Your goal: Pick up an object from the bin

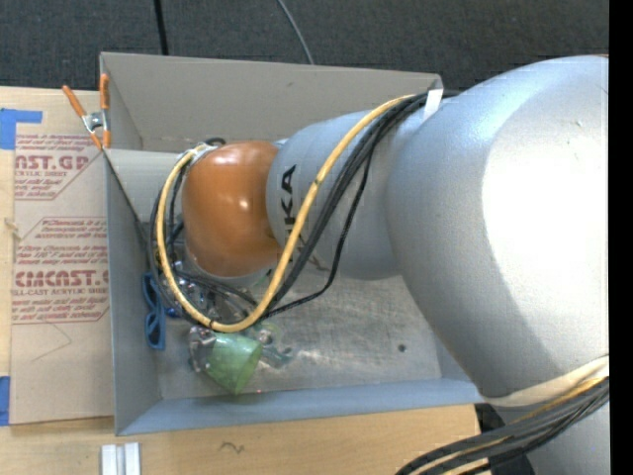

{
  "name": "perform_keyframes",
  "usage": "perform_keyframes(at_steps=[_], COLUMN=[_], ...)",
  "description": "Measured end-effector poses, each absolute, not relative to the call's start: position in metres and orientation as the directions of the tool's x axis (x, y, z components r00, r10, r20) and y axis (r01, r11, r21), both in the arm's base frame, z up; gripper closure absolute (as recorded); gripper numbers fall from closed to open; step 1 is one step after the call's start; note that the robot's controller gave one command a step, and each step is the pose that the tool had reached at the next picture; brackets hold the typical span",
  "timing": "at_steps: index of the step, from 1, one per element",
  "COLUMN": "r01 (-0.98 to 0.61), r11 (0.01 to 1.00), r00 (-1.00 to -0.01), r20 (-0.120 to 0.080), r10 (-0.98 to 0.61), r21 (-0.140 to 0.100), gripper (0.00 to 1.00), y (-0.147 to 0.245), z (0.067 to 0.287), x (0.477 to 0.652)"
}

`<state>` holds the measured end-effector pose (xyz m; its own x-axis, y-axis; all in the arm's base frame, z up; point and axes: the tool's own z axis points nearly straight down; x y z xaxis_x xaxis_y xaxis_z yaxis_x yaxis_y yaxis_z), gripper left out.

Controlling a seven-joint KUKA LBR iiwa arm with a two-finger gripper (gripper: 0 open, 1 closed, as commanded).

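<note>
My gripper (194, 281) is low in the bin's left part, mostly hidden beneath the arm's orange cover; just a bit of its dark metal body shows. Right below it, near the front wall, lies a pale green rounded lump (233, 363) with a small shiny clear piece (275, 354) at its right side. Against the left wall, just left of the gripper, lies a thin blue plastic thing (153, 312) with looped parts. I cannot see whether the gripper touches either one.
The big grey arm reaches in from the right and covers most of the bin's middle and right. Yellow and black cables loop round the orange cover and hang close above the green lump. A strip of bare floor shows along the front right.
</note>
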<state>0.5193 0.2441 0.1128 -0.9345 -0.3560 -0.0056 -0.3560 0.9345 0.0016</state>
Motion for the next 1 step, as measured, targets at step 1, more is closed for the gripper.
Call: perform_keyframes(at_steps=[1], r01=[-0.401], r11=[0.916], r00=[-0.916], r20=[-0.004], r10=[-0.401], r21=[-0.002], gripper=[0.00], y=[0.1843], z=[0.1110], x=[0.5460])
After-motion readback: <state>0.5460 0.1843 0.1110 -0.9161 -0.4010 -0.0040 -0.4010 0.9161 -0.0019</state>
